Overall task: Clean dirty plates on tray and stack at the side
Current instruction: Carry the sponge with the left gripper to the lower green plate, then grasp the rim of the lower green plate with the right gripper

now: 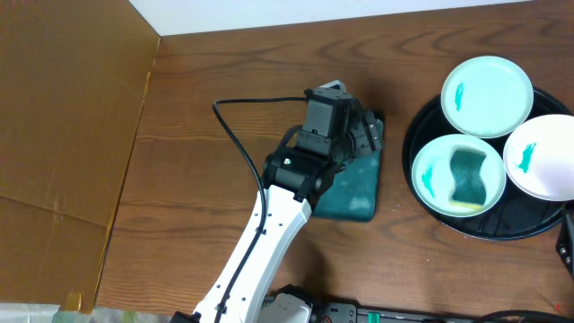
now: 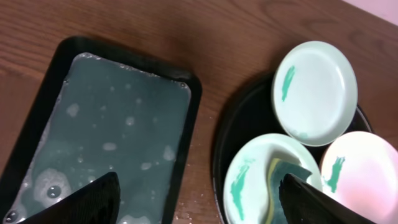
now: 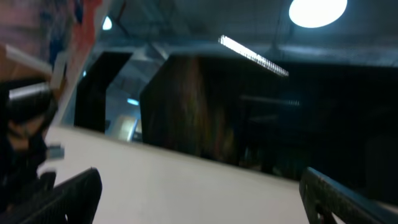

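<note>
The round black tray [image 1: 421, 135] sits at the right with three white plates on it. The far plate [image 1: 487, 96] and the right plate [image 1: 544, 157] each have a turquoise smear. The near-left plate [image 1: 435, 175] has a smear and a teal-and-yellow sponge [image 1: 468, 177] lying on it. My left gripper [image 1: 369, 126] is open and empty, above the right end of the rectangular teal tray, left of the black tray. In the left wrist view the gripper [image 2: 199, 205] spans the wood between the two trays; the sponge [image 2: 287, 177] shows beside its right finger. My right gripper [image 3: 202, 199] is open and empty, facing the room.
The rectangular teal tray [image 1: 359, 193] holds soapy water [image 2: 112, 124]. A black cable [image 1: 235, 135] loops left of the left arm. A cardboard sheet [image 1: 63, 135] covers the left side. Part of the right arm [image 1: 567, 247] shows at the right edge.
</note>
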Controlling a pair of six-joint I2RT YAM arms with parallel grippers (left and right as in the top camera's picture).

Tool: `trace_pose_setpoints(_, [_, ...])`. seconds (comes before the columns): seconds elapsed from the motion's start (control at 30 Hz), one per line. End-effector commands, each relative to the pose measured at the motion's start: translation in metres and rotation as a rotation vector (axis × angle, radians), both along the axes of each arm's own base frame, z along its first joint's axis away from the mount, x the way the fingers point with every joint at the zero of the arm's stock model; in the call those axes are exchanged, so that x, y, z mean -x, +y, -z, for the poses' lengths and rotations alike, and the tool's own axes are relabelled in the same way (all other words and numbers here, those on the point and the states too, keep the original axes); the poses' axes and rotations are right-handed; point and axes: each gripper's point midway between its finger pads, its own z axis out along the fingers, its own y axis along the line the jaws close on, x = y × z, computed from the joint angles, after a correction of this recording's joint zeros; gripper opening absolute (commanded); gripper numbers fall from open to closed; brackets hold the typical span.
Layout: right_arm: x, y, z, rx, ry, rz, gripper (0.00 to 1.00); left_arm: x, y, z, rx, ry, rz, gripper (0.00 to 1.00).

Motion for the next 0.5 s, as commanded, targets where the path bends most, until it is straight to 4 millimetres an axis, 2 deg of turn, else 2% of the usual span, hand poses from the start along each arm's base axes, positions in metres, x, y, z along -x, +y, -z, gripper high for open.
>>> trace_pose_setpoints(0.0, [0.008, -0.006, -0.042, 0.027, 0.007, 0.068, 0.99, -0.001, 0.003, 0.001, -0.018, -0.002, 0.002, 0.82])
trace_pose_setpoints(0.1, [-0.017, -0.018, -0.046, 0.029, 0.276, 0.141, 0.99, -0.001, 0.003, 0.001, -0.018, -0.002, 0.002, 0.82])
trace_pose_setpoints(0.2, [-0.047, -0.027, -0.026, 0.093, 0.599, 0.212, 0.99, -0.001, 0.003, 0.000, -0.018, -0.003, 0.002, 0.83])
trace_pose_setpoints(0.27, [-0.062, -0.025, -0.009, 0.130, 0.798, 0.199, 0.99, -0.001, 0.003, 0.000, -0.018, -0.003, 0.002, 0.82])
trace_pose_setpoints(0.37, [-0.079, -0.001, 0.006, 0.156, 1.003, 0.042, 0.99, -0.001, 0.003, 0.001, -0.018, -0.002, 0.002, 0.82])
trace_pose_setpoints(0.47, [-0.080, 0.041, 0.019, 0.132, 1.151, -0.273, 0.99, -0.001, 0.003, 0.001, -0.018, -0.002, 0.002, 0.82])
